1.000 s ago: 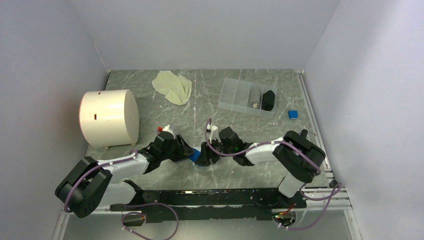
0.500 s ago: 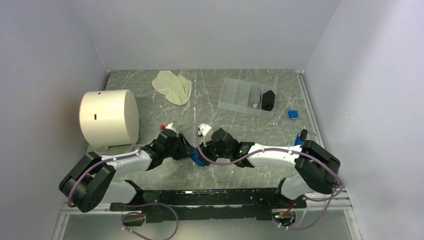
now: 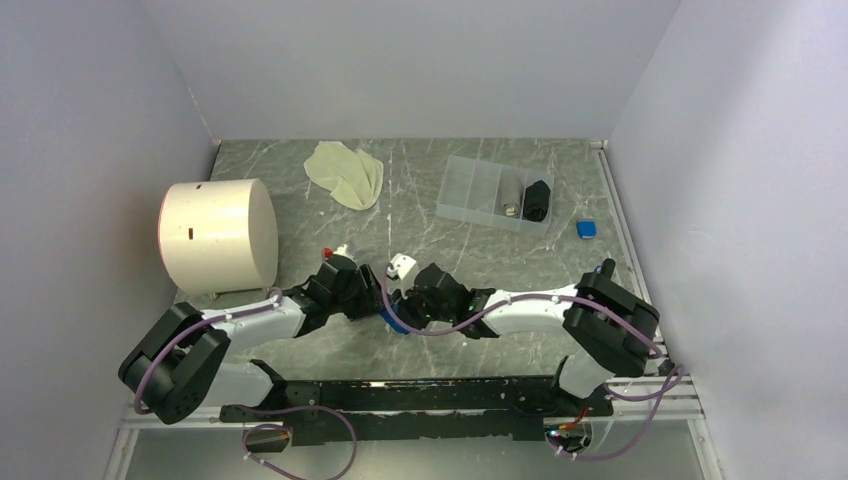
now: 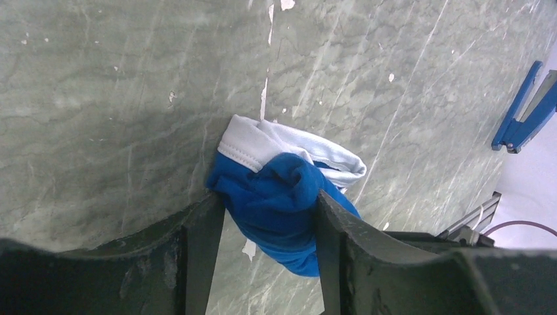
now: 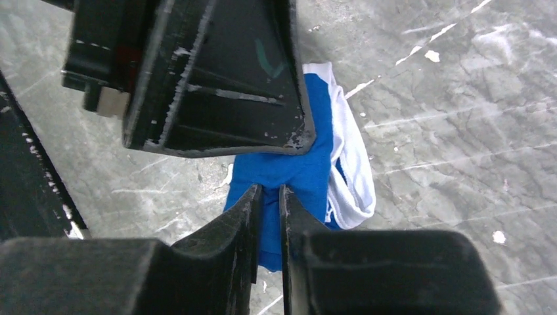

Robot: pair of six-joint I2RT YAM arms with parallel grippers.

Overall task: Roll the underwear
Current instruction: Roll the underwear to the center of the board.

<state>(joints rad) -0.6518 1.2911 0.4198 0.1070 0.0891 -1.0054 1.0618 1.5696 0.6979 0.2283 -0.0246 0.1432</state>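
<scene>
The blue underwear (image 3: 396, 319), royal blue with white edging, lies bunched on the marble table between my two grippers. My left gripper (image 3: 377, 301) has the bundle (image 4: 282, 197) wedged between its fingers (image 4: 200, 243), and the cloth touches both. My right gripper (image 3: 408, 306) meets it from the other side. Its jaws (image 5: 269, 190) stand almost together and pinch a fold of the blue cloth (image 5: 309, 170), with the white edging (image 5: 351, 170) hanging out to the right. The cream underwear (image 3: 345, 172) lies crumpled at the back of the table, away from both arms.
A large white cylinder (image 3: 218, 235) lies on its side at the left. A clear divided tray (image 3: 480, 190) with a dark item stands at the back right. Beside the tray, near the right wall, is a small blue block (image 3: 586, 229).
My right gripper has turned at the blue underwear and closed its jaws on a fold of it. The left gripper stays at the bundle, shifted slightly.
</scene>
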